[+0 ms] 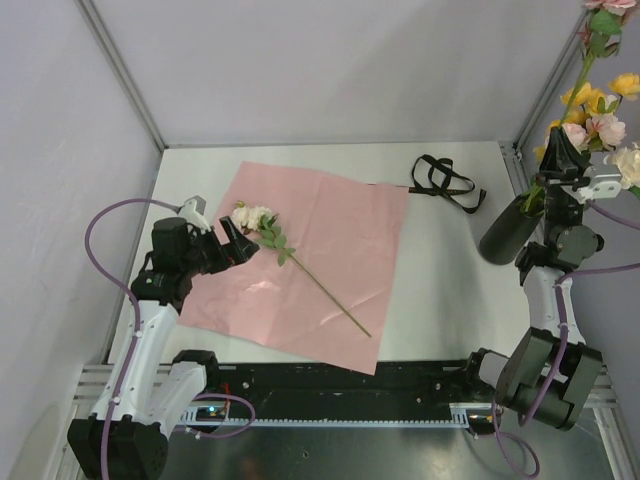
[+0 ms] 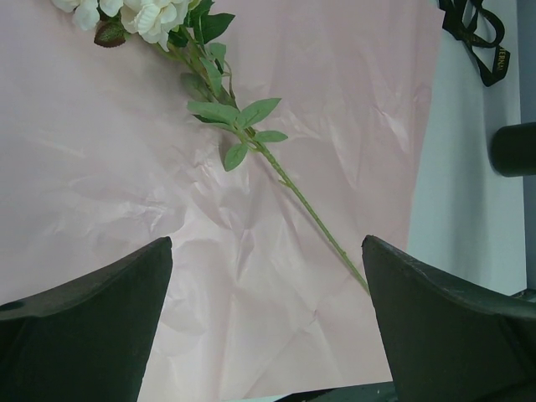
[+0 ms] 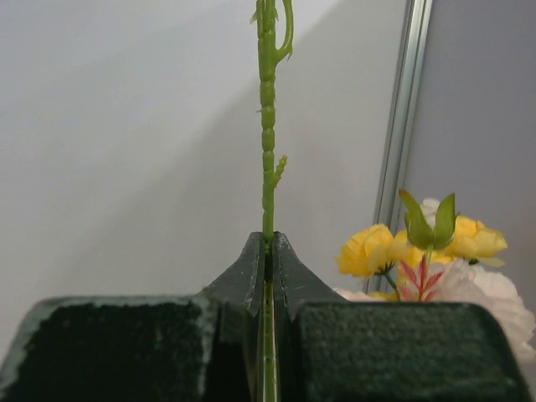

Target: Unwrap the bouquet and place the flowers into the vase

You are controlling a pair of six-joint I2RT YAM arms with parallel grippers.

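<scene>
Right gripper (image 3: 268,243): jaws fully closed on a thin green stem (image 3: 267,126), pinched dead centre. In the top view the right gripper (image 1: 556,145) sits just above the vase (image 1: 505,235), and the held stem slants down toward the vase mouth; I can't tell whether the tip is inside. Yellow, pink and white flowers (image 1: 600,110) cluster right beside it, above the vase.

Left gripper (image 1: 235,240): jaws at full spread, holding nothing. It hovers well left of the vase, over the pink paper (image 1: 330,220). In the wrist view the left gripper (image 2: 264,247) looks down at a white flower (image 2: 151,12) lying flat on the paper, its stem running toward the vase side.

The black ribbon (image 1: 443,180) lies loose on the worktop (image 1: 440,290), just left of the vase, off the paper.

Read: unwrap is done, we're in the transfer step. One flower going in, one left on the paper.

Next:
- right: lower the stem into the vase mouth, then release; watch for snagging the blooms already there
- left: drop onto the white flower's stem below the leaves. Flat, thin stem on crinkled paper, so risk of pinching paper too.
</scene>
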